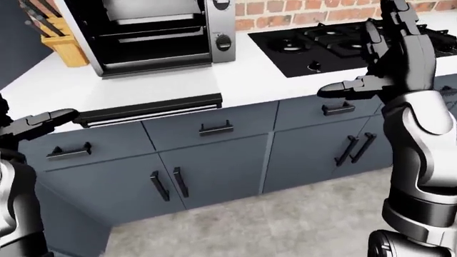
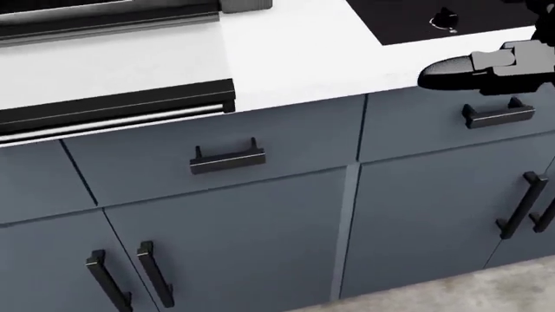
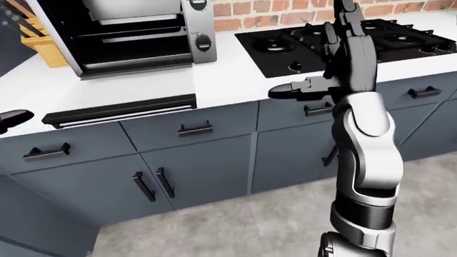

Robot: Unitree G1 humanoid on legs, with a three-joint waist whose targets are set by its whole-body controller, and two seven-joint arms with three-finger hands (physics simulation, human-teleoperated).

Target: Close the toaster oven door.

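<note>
The toaster oven (image 1: 160,32) stands on the white counter at the top left of the left-eye view, its inside racks showing. Its door (image 1: 148,110) lies folded down flat, reaching the counter's near edge, with a silver handle bar along its rim. The door also shows in the head view (image 2: 112,107). My left hand (image 1: 39,122) is open at the left edge, just left of the door's corner and apart from it. My right hand (image 1: 389,59) is raised and open over the counter edge near the stove, far right of the door.
A black gas cooktop (image 1: 343,43) sits in the counter at the right. A wooden knife block (image 1: 60,40) stands left of the oven. Grey drawers and cabinet doors (image 1: 207,171) with black handles run below the counter. A brick wall is behind.
</note>
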